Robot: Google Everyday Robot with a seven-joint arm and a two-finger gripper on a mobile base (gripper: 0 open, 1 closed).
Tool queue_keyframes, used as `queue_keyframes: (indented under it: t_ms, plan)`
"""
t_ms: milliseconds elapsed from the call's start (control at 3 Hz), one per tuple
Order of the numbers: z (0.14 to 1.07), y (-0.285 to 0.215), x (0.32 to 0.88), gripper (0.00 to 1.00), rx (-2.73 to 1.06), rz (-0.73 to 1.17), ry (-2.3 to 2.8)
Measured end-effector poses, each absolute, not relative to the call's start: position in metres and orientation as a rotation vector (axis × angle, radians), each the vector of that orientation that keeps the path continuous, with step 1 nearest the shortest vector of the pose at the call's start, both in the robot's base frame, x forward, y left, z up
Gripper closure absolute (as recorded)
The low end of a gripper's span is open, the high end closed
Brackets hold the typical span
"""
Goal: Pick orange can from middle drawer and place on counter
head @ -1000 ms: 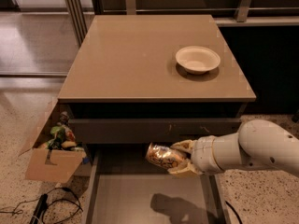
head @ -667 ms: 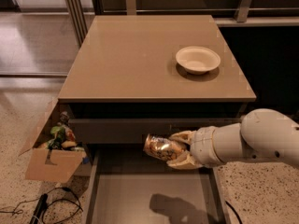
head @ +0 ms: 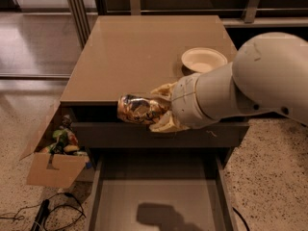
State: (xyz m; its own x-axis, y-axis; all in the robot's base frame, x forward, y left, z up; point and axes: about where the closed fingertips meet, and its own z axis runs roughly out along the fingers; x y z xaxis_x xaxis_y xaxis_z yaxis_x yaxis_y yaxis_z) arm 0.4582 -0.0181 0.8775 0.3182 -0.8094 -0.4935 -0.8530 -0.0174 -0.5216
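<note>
Cream-yellow fingers (head: pixel 163 89) of the gripper (head: pixel 159 109) are clamping the orange can (head: pixel 137 109) from above and below. The can is lying sideways with its free end pointing left. It is hanging in the air at the height of the front edge of the counter (head: pixel 134 57), above the scratched drawer front (head: pixel 144 134) and the open middle drawer (head: pixel 159 186).

Versus 0.7 s ago: can and gripper are sitting higher; they were level with the drawer front and are now level with the counter edge. The white arm (head: pixel 260 81) is filling far more of the view and is now covering the counter's right front corner.

Hidden or cut: the can's right end is disappearing between the fingers. The arm is running off the right edge and is reaching the right rim of the bowl (head: pixel 204 59). The drawer is running off the bottom edge, with a dark shadow (head: pixel 163 218) lying on its bare floor.

Can surface is showing shiny, mottled orange-gold and brown with white patches and bright glints.
</note>
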Motion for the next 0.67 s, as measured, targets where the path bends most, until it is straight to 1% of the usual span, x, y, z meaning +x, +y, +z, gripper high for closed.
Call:
queue_keyframes:
  t_ms: [333,667]
  plan:
    - [0.9028,-0.0089,0.4623,1.00,-1.824,0.029,1.441]
    - [0.9019,-0.0089,0.4617,1.00,-1.825,0.030,1.442]
